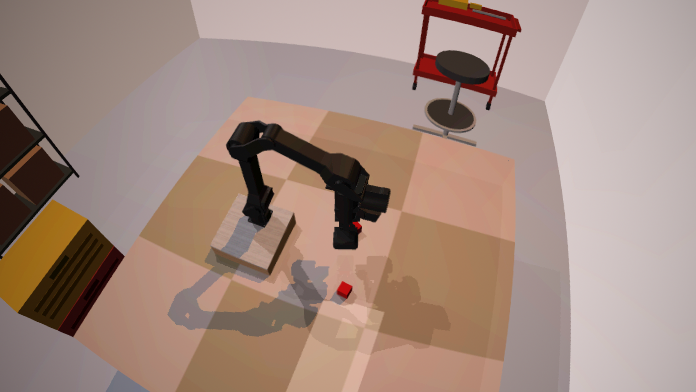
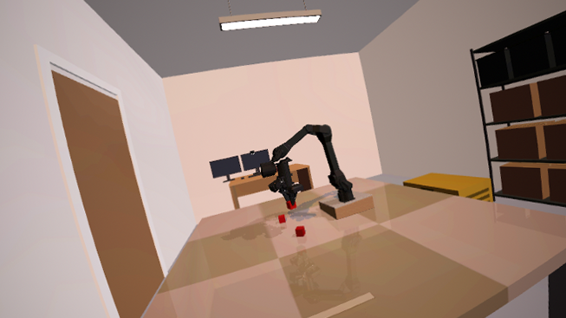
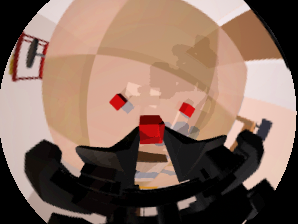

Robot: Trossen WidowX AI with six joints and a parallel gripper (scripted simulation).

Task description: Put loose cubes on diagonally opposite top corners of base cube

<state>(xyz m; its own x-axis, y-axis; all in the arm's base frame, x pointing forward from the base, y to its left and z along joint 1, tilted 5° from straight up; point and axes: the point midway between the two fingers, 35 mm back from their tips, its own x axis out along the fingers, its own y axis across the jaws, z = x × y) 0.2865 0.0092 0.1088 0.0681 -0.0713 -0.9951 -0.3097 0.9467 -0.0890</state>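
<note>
My gripper (image 1: 352, 233) (image 2: 290, 202) (image 3: 150, 128) is shut on a small red cube (image 1: 357, 226) (image 2: 290, 205) (image 3: 152, 128) and holds it a little above the table, fingers pointing down. A second red cube (image 1: 344, 289) (image 2: 299, 231) sits on the table in front of the gripper. A third red cube (image 2: 282, 219) sits almost below the gripper and is hidden behind it in the top view. In the wrist view one table cube (image 3: 119, 102) shows left of the held cube and the other table cube (image 3: 186, 108) shows right of it. I cannot tell which one is the fixed base.
The arm stands on a wooden block (image 1: 252, 240) (image 2: 347, 205) on the checkered table (image 1: 450, 260) (image 2: 411, 262). A pale strip (image 2: 332, 311) lies near the table's near edge. A yellow cabinet (image 1: 50, 265), shelves and a red cart (image 1: 467, 45) stand off the table.
</note>
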